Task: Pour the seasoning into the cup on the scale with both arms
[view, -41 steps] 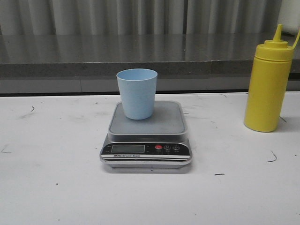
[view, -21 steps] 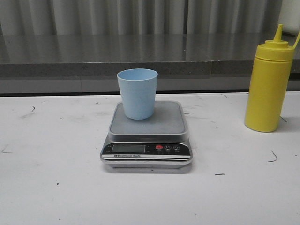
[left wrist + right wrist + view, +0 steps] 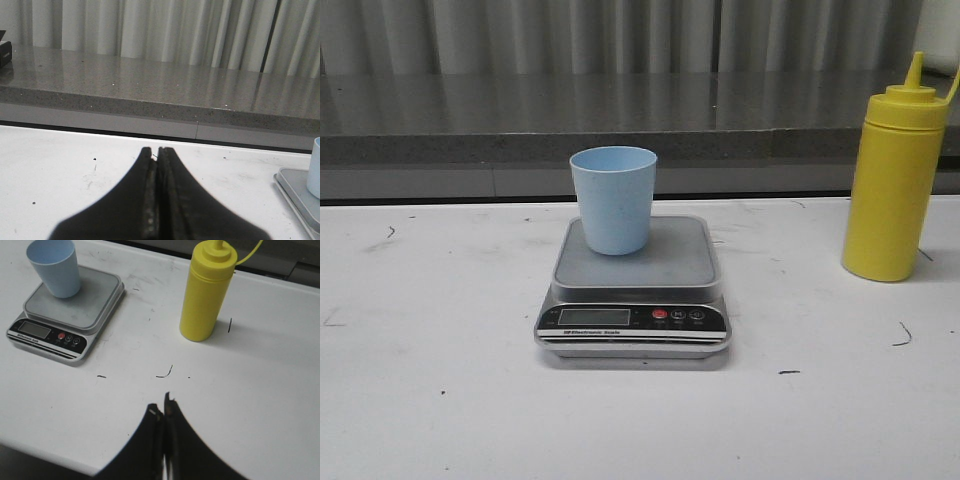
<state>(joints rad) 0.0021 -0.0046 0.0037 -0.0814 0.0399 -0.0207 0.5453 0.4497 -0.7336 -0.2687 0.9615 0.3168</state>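
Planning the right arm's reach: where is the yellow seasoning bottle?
In the front view, the seasoning bottle stands upright on the table's right side, apart from the scale and its cup.

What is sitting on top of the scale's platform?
Only the blue cup stands upright on the scale, toward its back left. The steel directly under the cup's base is covered, and the cup's inside is not visible.

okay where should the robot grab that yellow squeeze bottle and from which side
Probably around the straight middle body of the yellow squeeze bottle, below the cap shoulder, since the nozzle is too thin. It stands upright, so a level side approach by the right gripper, currently shut and nearest it, looks best.
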